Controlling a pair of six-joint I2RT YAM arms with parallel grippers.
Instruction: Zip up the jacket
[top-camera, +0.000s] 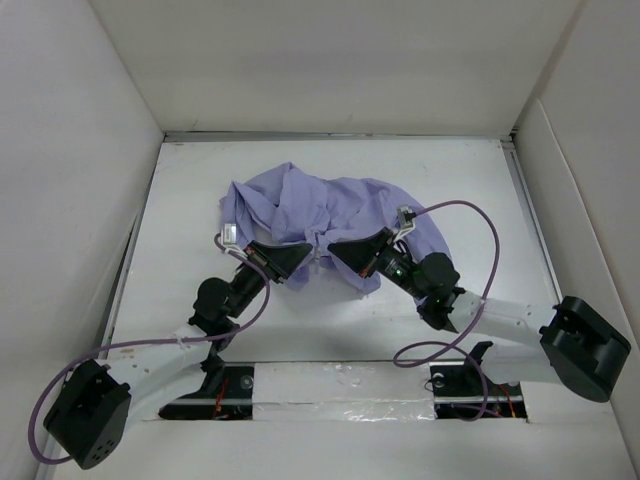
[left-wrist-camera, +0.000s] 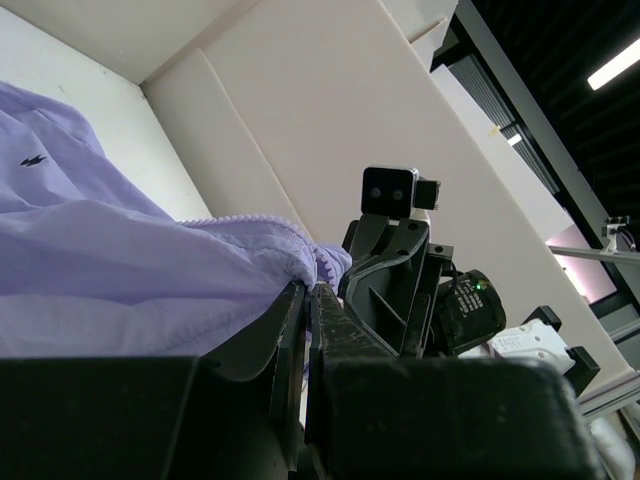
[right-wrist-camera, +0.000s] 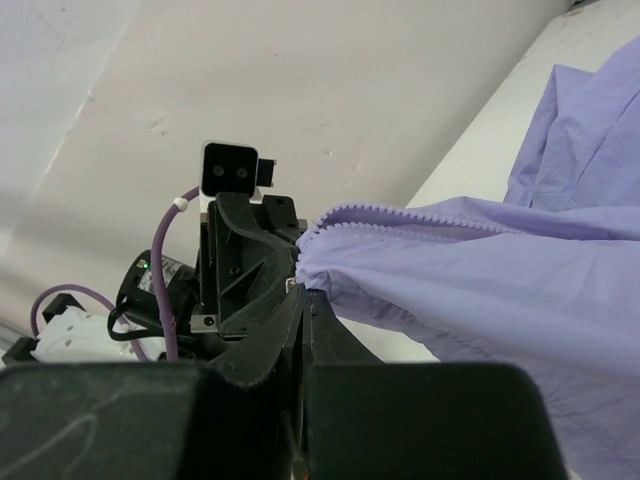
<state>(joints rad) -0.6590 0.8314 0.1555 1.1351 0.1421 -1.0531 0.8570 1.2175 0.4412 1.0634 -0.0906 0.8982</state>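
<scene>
Nearest me, both arms reach in from the near edge of the table (top-camera: 470, 180). The left gripper (top-camera: 305, 262) is clenched on the zipper edge of the jacket (top-camera: 320, 205). Facing it, the right gripper (top-camera: 338, 250) pinches the zipper pull, tips nearly meeting. Beyond them, the lavender jacket lies crumpled mid-table, front open.
</scene>
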